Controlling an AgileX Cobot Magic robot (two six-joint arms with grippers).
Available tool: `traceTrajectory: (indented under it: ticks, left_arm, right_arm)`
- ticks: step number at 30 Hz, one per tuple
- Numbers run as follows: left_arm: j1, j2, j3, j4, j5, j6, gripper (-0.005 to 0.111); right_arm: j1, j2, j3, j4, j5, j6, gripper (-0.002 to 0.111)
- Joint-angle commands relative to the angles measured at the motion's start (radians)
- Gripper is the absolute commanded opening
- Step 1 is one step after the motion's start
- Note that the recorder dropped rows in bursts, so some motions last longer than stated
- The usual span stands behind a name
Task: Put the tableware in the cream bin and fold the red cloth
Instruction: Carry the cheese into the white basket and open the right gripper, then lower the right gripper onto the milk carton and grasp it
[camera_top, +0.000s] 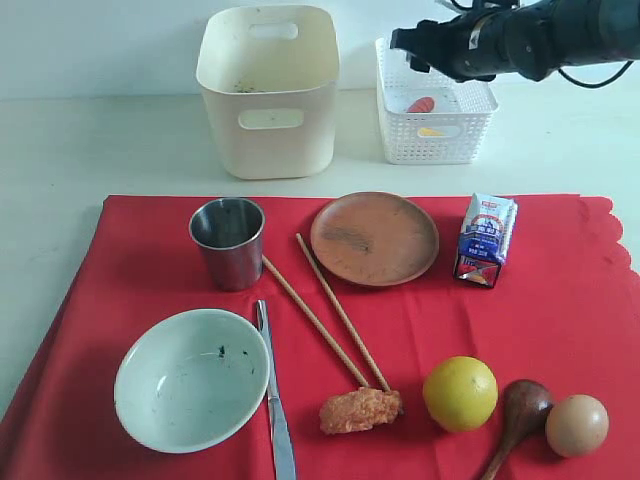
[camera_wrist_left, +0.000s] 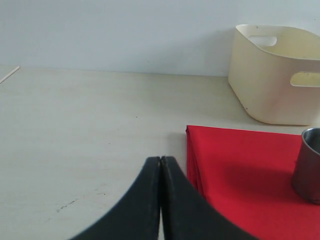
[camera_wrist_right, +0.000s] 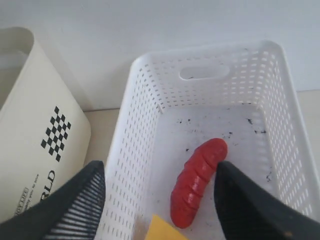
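Closest to the camera, along the front edge of the red cloth, lie the pale bowl near the front-left corner and the metal knife touching its right side. The dark wooden spoon lies between an orange and an egg towards the front-right corner. Two chopsticks slant across the middle. The steel cup and brown plate stand near the cloth's back edge.

Beyond that edge, on the tabletop, the cream bin stands beside a white basket. The right claw hangs over the basket, spread wide and gripping nothing, with a red sausage lying on the basket floor below. The left claw is pressed together, empty, over bare tabletop near the cloth's back-left corner.
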Motion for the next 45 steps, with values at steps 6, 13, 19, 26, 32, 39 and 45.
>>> traceTrajectory:
  ticks: [6,13,19,26,32,39,45]
  left_arm:
    - [-0.005,0.005,-0.001,-0.006,-0.004,0.005,0.001]
    - [-0.005,0.005,-0.001,-0.006,-0.004,0.005,0.001]
    - [-0.005,0.005,-0.001,-0.006,-0.004,0.005,0.001]
    - [-0.005,0.005,-0.001,-0.006,-0.004,0.005,0.001]
    - [-0.005,0.005,-0.001,-0.006,-0.004,0.005,0.001]
    - [-0.005,0.005,-0.001,-0.006,-0.004,0.005,0.001]
    - [-0.005,0.005,-0.001,-0.006,-0.004,0.005,0.001]
  right_arm:
    - [-0.001,-0.133,-0.007,-0.007,0.083,-0.003,0.061]
    - [-0.001,-0.228,-0.007,-0.025,0.254,-0.071,0.061]
    - [-0.001,-0.290,-0.007,-0.031,0.418,-0.088,0.061]
    - [-0.001,-0.354,-0.007,-0.036,0.616,-0.088,0.061]
    - [-0.001,-0.393,-0.005,-0.034,0.789,-0.081,0.061]
    - [0.001,-0.404,0.025,0.035,0.879,-0.055,0.061]
    - [0.001,-0.412,0.118,0.065,0.857,-0.052,0.061]
